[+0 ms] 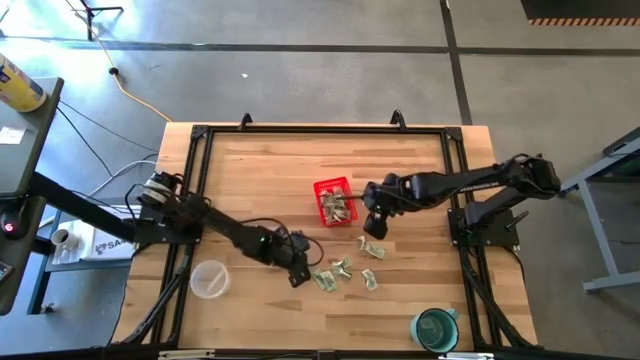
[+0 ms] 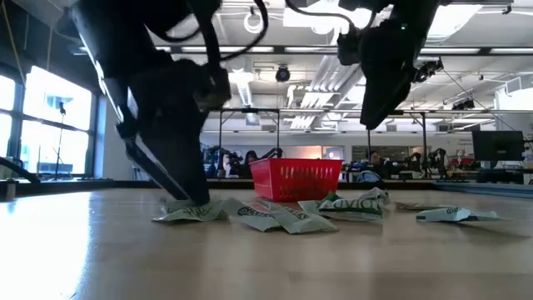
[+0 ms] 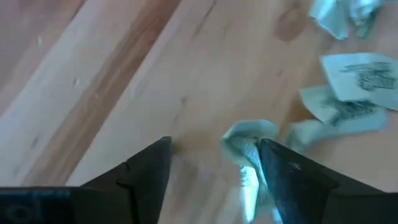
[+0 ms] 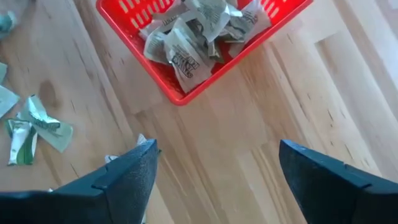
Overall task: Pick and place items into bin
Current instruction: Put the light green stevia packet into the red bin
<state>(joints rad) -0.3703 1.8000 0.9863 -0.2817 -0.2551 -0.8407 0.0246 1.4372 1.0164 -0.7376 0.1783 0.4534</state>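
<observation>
The red basket (image 1: 322,187) stands mid-table and holds several wrinkly green-and-white wrapped pieces (image 4: 186,43). More pieces (image 1: 345,272) lie loose on the wood nearer the near edge. My left gripper (image 1: 298,275) is open and low at the left end of that scatter. In its wrist view, one piece (image 3: 245,146) lies on the table between the fingers. My right gripper (image 1: 377,228) is open and raised off the table (image 2: 379,117). It hangs just right of the basket (image 4: 180,96), over two more pieces (image 1: 372,248). My left gripper (image 3: 214,180) comes from above, slanting down, with its fingertips near the table. The piece lies close against the inner side of one finger (image 3: 283,177). I cannot tell whether that finger touches it. The piece sits crumpled on the wood.
A clear plastic cup (image 1: 210,278) stands near the table's left near corner, close to my left arm. A teal round cup (image 1: 435,328) stands at the near right. Black frame rails (image 1: 330,128) run along the table's edges. Bare wood lies left of and beyond the basket.
</observation>
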